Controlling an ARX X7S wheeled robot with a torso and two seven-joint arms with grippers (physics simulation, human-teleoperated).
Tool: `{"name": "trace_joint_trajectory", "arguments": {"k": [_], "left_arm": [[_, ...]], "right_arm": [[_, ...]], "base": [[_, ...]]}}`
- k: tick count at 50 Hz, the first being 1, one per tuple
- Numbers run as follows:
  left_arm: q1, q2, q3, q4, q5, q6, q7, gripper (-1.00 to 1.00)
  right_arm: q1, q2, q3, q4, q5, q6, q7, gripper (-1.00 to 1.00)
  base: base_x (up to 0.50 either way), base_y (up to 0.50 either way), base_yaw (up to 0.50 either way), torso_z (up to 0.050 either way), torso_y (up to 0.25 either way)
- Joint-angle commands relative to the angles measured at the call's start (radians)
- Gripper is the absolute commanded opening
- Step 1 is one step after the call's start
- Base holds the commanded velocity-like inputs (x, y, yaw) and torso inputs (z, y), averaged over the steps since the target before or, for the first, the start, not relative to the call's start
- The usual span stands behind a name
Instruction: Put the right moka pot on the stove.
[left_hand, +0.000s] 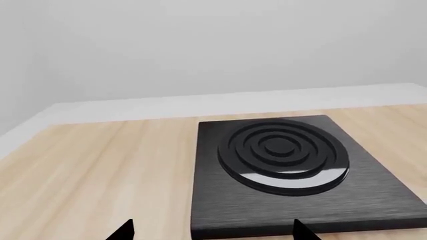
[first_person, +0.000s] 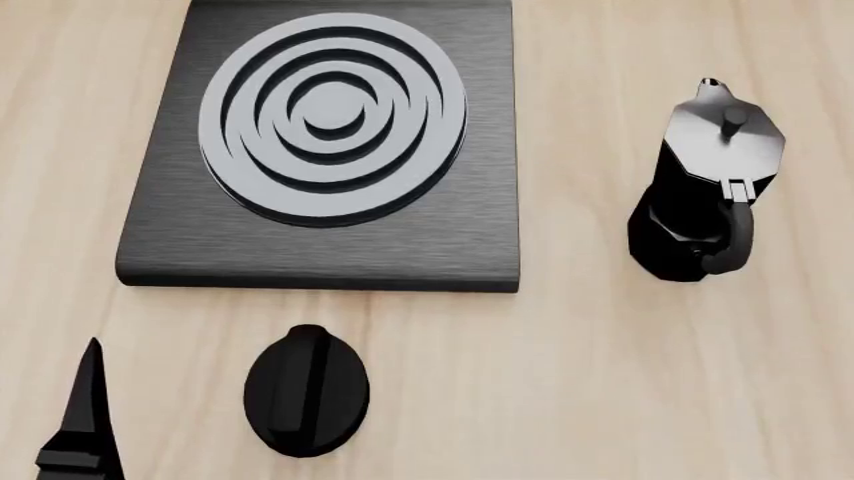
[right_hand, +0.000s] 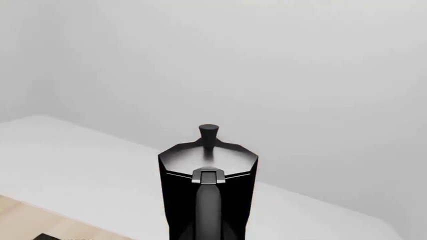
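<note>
The right moka pot (first_person: 701, 190), black and faceted with a silvery lid and small knob, stands upright on the wood to the right of the stove (first_person: 441, 250); no other pot shows. In the right wrist view the pot (right_hand: 208, 170) fills the lower centre, handle towards the camera. My right gripper's fingers cannot be made out against its black body, and that gripper is absent from the head view. My left gripper (left_hand: 213, 231) is open with nothing between its fingers, near the stove's (left_hand: 293, 200) front left corner. One of its fingers (first_person: 87, 420) shows in the head view.
A small black oval knob (first_person: 307, 390) lies on the wood in front of the stove. The round ringed burner (first_person: 334, 115) sits on the slab. Beyond the stove the wooden table (left_hand: 93, 165) ends at a white surface.
</note>
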Motion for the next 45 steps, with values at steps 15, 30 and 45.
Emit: {"name": "trace_joint_trajectory", "arguments": {"k": [15,30,45], "left_arm": [[-0.005,-0.006,0.003,0.001,-0.01,0.003,-0.001,1.0],[-0.003,-0.009,0.001,0.005,-0.016,0.005,-0.006,1.0],[-0.003,-0.011,0.008,0.001,-0.011,0.014,-0.004,1.0]], "right_arm": [[0.007,-0.118,-0.048,0.01,-0.103,-0.041,-0.078,-1.0],[-0.009,-0.177,-0.053,-0.002,-0.075,-0.082,-0.072,-1.0],[-0.029,-0.241,-0.048,-0.001,-0.065,-0.138,-0.074,-1.0]], "base": [[0.0,0.0,0.0,0.0,0.001],[0.0,0.0,0.0,0.001,0.001],[0.0,0.0,0.0,0.0,0.001]]}}
